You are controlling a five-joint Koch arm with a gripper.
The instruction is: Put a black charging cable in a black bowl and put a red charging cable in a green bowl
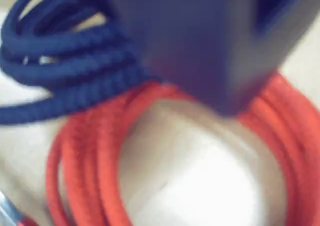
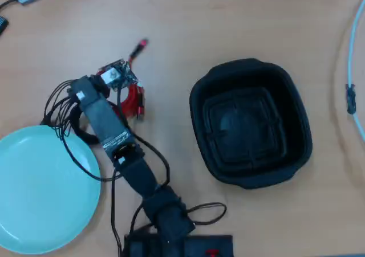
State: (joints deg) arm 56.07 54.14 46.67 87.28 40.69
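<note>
The arm reaches out over the red charging cable point(image 2: 136, 100), which lies on the wooden table point(image 2: 239, 23) between the green bowl point(image 2: 40, 194) and the black bowl point(image 2: 251, 123), one plug end pointing away. In the wrist view the black charging cable point(image 1: 65, 70) overlaps the red coil's rim. The gripper point(image 1: 225, 103) hangs blurred over both; I cannot tell its jaws. Bare table surrounds the black bowl.
</note>
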